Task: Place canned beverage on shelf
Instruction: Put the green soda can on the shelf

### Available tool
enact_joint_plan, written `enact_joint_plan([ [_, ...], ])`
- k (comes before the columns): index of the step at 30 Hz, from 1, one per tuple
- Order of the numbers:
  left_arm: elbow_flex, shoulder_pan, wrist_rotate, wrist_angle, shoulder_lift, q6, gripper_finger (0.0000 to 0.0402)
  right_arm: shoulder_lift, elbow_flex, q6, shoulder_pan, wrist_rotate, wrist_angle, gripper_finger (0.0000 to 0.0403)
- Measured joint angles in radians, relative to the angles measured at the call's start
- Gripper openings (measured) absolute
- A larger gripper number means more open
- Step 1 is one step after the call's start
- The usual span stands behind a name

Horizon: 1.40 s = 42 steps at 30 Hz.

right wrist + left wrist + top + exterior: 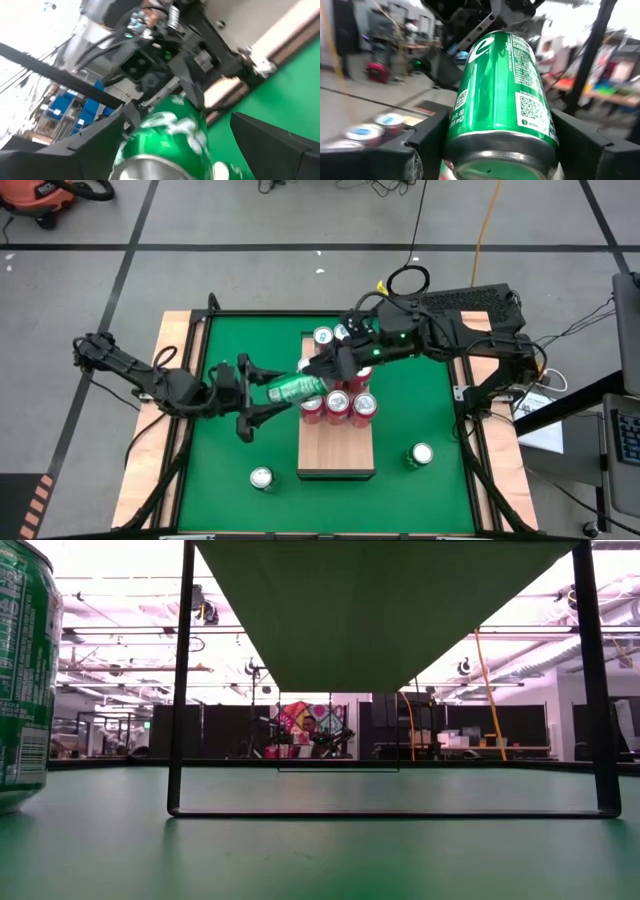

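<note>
A green can (296, 388) lies on its side in the air above the table, beside the left edge of the pale wooden shelf (336, 452). My left gripper (268, 393) is shut on one end of it. My right gripper (320, 373) is open, its fingers (102, 134) standing on either side of the can's other end (165, 145); I cannot tell whether they touch it. Several red cans (338, 406) stand upright on the shelf's far half. My left gripper pinches the green can's side wall near its end rim (470, 135) between its two fingers (427, 137). The fingers come about level from the table's left side. The can points away along the fingers and is lifted clear of the table.
Two loose cans stand on the green table, one near the shelf's left front corner (262, 477) and one to its right (421, 454). The near half of the shelf is bare wood. A black frame (180, 690) stands over the table. Wooden strips edge the table.
</note>
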Motion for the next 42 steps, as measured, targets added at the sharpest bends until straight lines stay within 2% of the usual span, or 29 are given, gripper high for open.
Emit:
enact_joint_plan([
  [5, 0.0, 0.0, 0.07, 0.043, -0.002, -0.182, 0.0288, -0.014, 0.0, -0.173, 0.012, -0.006, 0.09, 0.0359],
  [9, 0.0, 0.0, 0.092, 0.065, -0.002, -0.249, 0.0288, -0.031, 0.0, -0.347, 0.038, -0.027, 0.14, 0.0359],
  [14, 0.0, 0.001, 0.11, 0.076, -0.002, -0.289, 0.0288, -0.051, 0.0, -0.576, 0.078, -0.055, 0.136, 0.0359],
  [17, 0.0, 0.006, 0.116, 0.083, -0.002, -0.363, 0.0288, -0.056, 0.0, -0.671, 0.101, -0.052, 0.133, 0.0359],
  [21, 0.0, 0.007, 0.145, 0.089, 0.0, -0.423, 0.0288, -0.056, 0.0, -0.702, 0.117, -0.037, 0.111, 0.0359],
  [27, 0.001, 0.007, 0.244, 0.157, 0.027, -0.538, 0.0288, -0.048, -0.001, -0.744, 0.131, 0.001, 0.067, 0.0366],
  [34, 0.001, 0.008, 0.228, 0.288, 0.101, -0.563, 0.0288, -0.041, -0.001, -0.752, 0.138, -0.027, 0.069, 0.0394],
  [38, 0.001, 0.007, 0.227, 0.362, 0.145, -0.563, 0.0288, -0.04, -0.001, -0.735, 0.15, -0.03, 0.059, 0.0384],
  [42, 0.001, 0.007, 0.228, 0.418, 0.179, -0.562, 0.0288, -0.04, -0.001, -0.722, 0.161, -0.055, 0.05, 0.0356],
])
